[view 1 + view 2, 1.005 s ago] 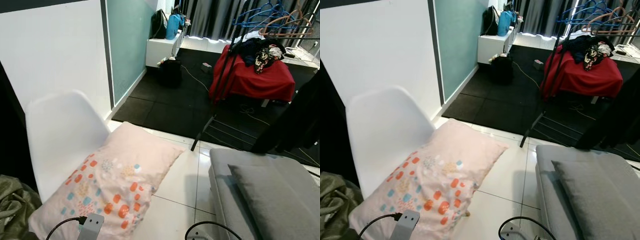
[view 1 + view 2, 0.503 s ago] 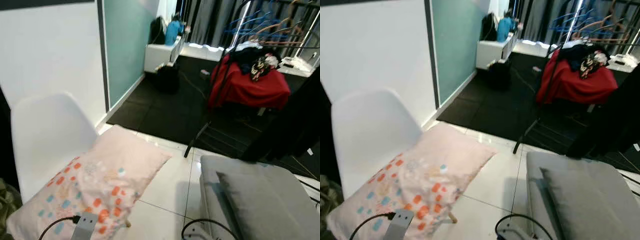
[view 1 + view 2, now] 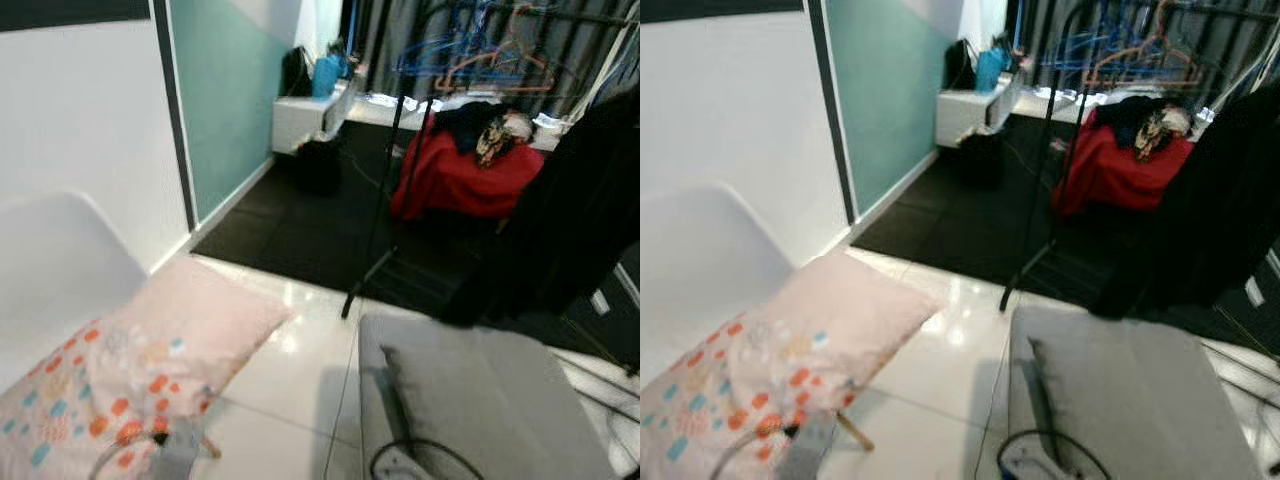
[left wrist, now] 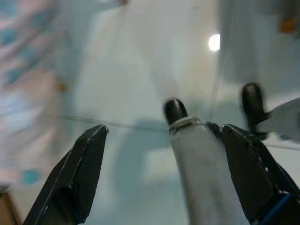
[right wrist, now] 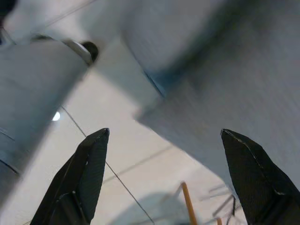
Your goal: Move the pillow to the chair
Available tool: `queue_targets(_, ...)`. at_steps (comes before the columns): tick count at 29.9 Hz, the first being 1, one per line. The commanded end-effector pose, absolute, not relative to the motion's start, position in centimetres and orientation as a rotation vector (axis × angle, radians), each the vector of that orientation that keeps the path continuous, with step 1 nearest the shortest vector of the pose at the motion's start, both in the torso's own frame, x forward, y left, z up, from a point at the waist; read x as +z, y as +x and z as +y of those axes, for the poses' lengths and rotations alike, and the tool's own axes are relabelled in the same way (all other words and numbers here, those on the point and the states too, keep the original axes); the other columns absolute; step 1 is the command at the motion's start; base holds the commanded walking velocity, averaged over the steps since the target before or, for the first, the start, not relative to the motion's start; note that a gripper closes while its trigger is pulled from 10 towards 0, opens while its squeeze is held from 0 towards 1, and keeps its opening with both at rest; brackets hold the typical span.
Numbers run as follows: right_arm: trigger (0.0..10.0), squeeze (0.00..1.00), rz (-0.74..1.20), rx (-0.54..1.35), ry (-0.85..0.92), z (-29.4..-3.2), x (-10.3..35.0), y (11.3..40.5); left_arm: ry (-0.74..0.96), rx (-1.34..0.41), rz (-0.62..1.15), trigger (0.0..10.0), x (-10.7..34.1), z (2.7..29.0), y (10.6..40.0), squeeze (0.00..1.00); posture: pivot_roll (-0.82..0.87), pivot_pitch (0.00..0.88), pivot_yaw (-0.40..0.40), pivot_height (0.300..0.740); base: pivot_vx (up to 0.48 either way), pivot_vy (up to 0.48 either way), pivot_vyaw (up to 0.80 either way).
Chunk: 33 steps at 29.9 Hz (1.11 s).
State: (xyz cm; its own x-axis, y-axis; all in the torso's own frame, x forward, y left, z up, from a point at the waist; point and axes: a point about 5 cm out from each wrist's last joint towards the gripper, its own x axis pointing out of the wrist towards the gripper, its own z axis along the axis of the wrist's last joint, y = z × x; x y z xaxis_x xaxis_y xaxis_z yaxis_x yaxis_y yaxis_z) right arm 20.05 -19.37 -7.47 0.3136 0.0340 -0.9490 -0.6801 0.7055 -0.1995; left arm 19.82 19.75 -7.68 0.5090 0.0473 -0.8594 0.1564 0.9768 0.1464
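Pale pink pillow (image 3: 790, 355) — orange and blue patches — flat across the white chair (image 3: 700, 265) seat.

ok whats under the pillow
The pillow lies on the white chair, whose backrest rises behind it. One wooden chair leg pokes out below its edge onto the white tile floor. The seat itself is covered.

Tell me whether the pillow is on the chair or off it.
On it. The pillow lies flat across the white chair seat, its far corner overhanging the tiled floor.
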Motion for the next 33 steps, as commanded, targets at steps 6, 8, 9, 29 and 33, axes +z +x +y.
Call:
queue_targets(6,10.0,0.0,1.135,0.466,-0.619,-19.35,-7.35,20.36,0.222,-0.067,1.028,10.0,-7.49,19.86,20.13,0.0,-0.1,0.0,-0.093,0.74,0.0,-0.472,0.0)
queue_targets(8,10.0,0.0,1.125,0.452,-0.618,-19.38,-7.32,20.43,0.221,-0.067,1.028,10.0,-7.48,19.86,20.15,0.0,-0.1,0.0,-0.094,0.74,0.0,-0.472,0.0)
queue_targets(9,10.0,0.0,1.125,0.452,-0.618,-19.38,-7.32,20.43,0.221,-0.067,1.028,10.0,-7.48,19.86,20.15,0.0,-0.1,0.0,-0.094,0.74,0.0,-0.472,0.0)
queue_targets(29,10.0,0.0,1.056,0.305,-0.48,-19.49,-7.34,20.44,0.205,-0.056,1.017,10.0,-7.48,19.8,20.16,0.0,-0.1,0.0,-0.094,0.74,0.0,-0.199,0.0)
queue_targets(33,10.0,0.0,1.056,0.303,-0.479,-19.49,-7.36,20.41,0.202,-0.06,1.02,10.0,-7.51,19.78,20.11,0.0,-0.1,0.0,-0.092,0.74,0.0,0.0,0.0)
